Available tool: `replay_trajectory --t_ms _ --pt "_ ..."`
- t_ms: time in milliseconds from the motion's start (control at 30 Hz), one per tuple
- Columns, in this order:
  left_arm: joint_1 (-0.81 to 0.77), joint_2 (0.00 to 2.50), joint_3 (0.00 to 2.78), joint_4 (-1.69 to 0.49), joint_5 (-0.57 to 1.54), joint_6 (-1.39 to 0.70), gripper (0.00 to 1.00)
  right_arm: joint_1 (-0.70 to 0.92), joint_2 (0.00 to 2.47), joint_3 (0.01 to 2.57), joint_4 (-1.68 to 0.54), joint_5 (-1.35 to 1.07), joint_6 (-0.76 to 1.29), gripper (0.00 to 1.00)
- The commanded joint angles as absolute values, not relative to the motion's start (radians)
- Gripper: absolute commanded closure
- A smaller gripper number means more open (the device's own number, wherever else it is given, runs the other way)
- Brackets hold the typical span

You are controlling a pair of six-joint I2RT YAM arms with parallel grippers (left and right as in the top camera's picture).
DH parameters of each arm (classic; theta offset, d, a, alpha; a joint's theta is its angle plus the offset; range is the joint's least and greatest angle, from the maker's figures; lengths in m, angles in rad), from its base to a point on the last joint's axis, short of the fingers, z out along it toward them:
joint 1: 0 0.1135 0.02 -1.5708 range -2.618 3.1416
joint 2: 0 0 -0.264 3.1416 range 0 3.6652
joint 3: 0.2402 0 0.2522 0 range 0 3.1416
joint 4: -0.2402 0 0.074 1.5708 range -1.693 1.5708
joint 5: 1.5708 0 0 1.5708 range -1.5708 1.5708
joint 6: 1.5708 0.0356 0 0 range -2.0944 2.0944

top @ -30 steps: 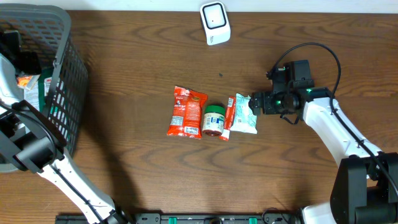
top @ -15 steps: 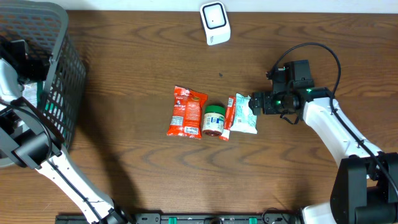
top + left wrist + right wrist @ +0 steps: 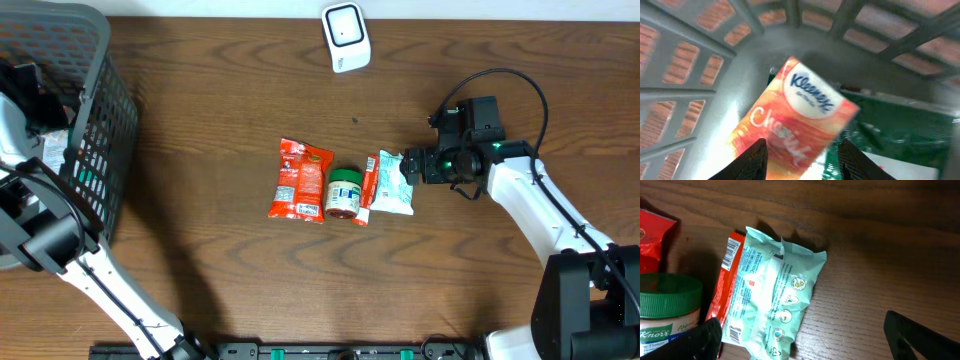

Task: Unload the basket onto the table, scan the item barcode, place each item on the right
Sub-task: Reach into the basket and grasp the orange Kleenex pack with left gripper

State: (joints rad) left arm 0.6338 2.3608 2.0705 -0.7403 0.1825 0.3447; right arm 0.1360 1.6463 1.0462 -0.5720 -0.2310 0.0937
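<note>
Over the last second the left arm has shifted inside the basket [image 3: 105,130] and the basket's rim has moved slightly with it, while the right arm and the goods on the surface [image 3: 220,80] lie exactly as they did. The left pincer [image 3: 802,150] has drawn its fingers in, and they now stand one on each side of an orange tissue pack [image 3: 790,115]. The pack sits tilted on the basket floor, partly over a dark green package [image 3: 900,130]. The view is blurred, so I cannot tell whether the fingers already pinch the pack or only bracket it. This pack looks like the item in hand, and it must come up out of the basket because its barcode cannot be shown through the walls. The scanner [image 3: 346,37] lies well apart from the basket at the far edge of the surface, its face up, probably so that an item can be passed over it. Between the basket and the right arm lie a red packet [image 3: 300,180], a green-lidded jar [image 3: 345,193], a slim red packet and a pale green packet [image 3: 775,305], side by side. The right pincer [image 3: 800,325] hangs low beside the pale green packet, on its side away from the basket, with its fingers spread wide and holding nothing. From its place there, it may be minding that row while the left arm fetches.
</note>
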Motion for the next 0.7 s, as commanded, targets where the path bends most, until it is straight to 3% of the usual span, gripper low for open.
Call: replay_trajectory --t_ms 0,133,667 --pt "0.637 2.299 2.065 -0.733 0.219 0.313 0.42 0.131 1.642 1.053 -0.572 -0.226 0.089 0.01" --pt "0.640 2.314 2.065 -0.700 0.217 0.321 0.31 0.131 1.642 1.053 -0.572 -0.226 0.089 0.01" --pt "0.640 2.434 2.064 -0.650 0.217 0.392 0.24 0.131 1.642 1.053 -0.572 -0.226 0.089 0.01"
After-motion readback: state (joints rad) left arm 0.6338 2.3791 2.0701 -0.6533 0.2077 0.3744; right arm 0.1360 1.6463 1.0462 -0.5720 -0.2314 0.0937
